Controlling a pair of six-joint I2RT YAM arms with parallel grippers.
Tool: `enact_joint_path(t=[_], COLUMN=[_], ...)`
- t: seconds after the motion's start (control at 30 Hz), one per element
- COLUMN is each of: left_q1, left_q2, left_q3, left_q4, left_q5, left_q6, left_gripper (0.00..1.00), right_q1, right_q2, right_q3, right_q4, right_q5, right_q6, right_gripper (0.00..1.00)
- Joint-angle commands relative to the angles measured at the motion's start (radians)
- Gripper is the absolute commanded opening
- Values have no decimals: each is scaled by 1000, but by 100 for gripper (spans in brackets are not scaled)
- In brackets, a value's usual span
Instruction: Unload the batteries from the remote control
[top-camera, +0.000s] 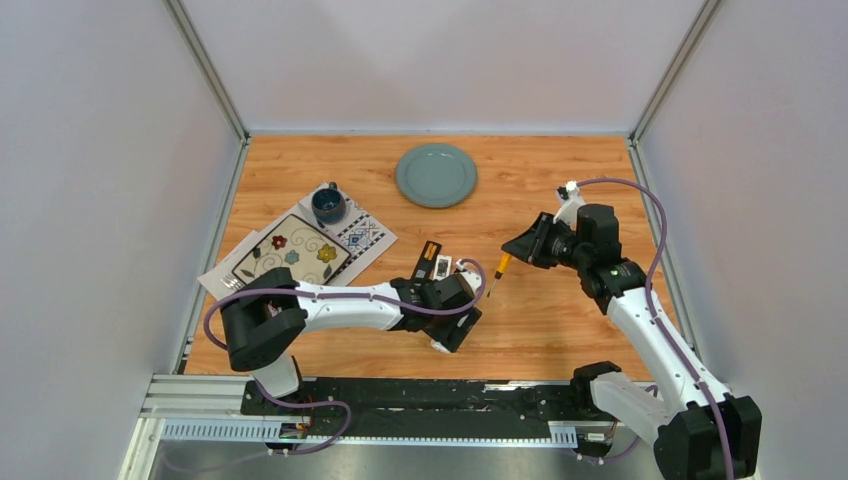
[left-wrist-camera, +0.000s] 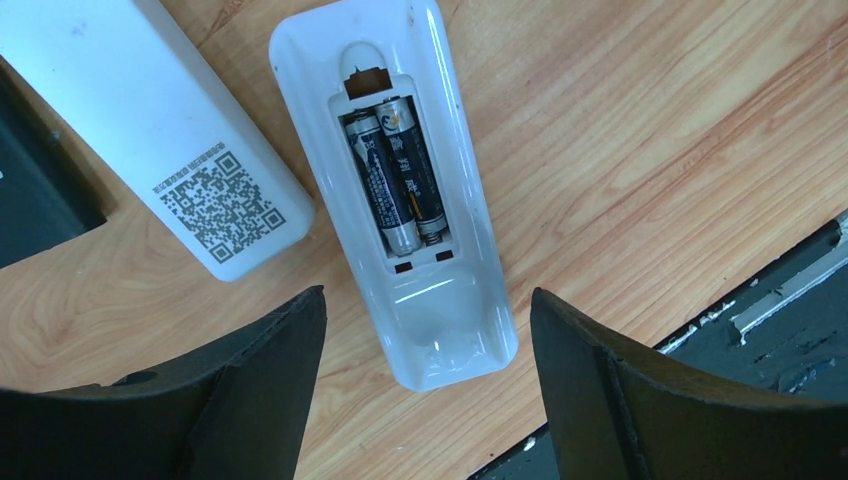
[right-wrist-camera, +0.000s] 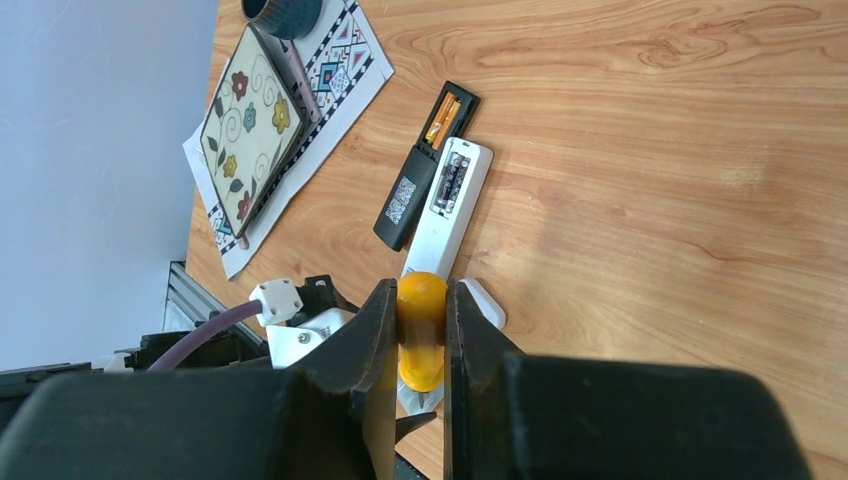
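Two batteries (left-wrist-camera: 395, 175) sit side by side in the open compartment of a white remote (left-wrist-camera: 450, 320), which lies back-up on the wooden desk (left-wrist-camera: 650, 150). The left fingers (left-wrist-camera: 260, 400) are spread wide apart and grip nothing. The remote's rounded end lies in the gap between them, and the batteries lie just beyond their tips. A white slab (left-wrist-camera: 150, 130) with a QR code lies out past the left-hand finger, just beside the remote. It may be a second remote or a cover; the view does not settle it. The right fingers (right-wrist-camera: 370, 380) are clamped together on the yellow handle of a screwdriver (right-wrist-camera: 421, 330), which pokes out between their tips.
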Motion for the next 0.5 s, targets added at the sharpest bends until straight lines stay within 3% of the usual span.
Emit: enact_joint_path(t=[0.0, 0.27, 0.4, 0.47], left_q1=[-18, -38, -39, -39], left_q2=[28, 75, 65, 49], left_q3=[48, 31, -4, -26], left_q4=[-32, -89, -82, -63], left_q5=[-26, -83, -80, -66], left_q6=[-34, -37, -16, 16], left_gripper=[80, 69, 56, 53], right_q1=[-5, -7, -10, -8], right_q2=[-17, -10, -2, 3], right_q3=[-12, -15, -15, -17], right_q4=[31, 36, 46, 46], right_q5=[-20, -23, -25, -26], right_q6=[-15, -16, -19, -19], right_gripper=[0, 0, 0, 0])
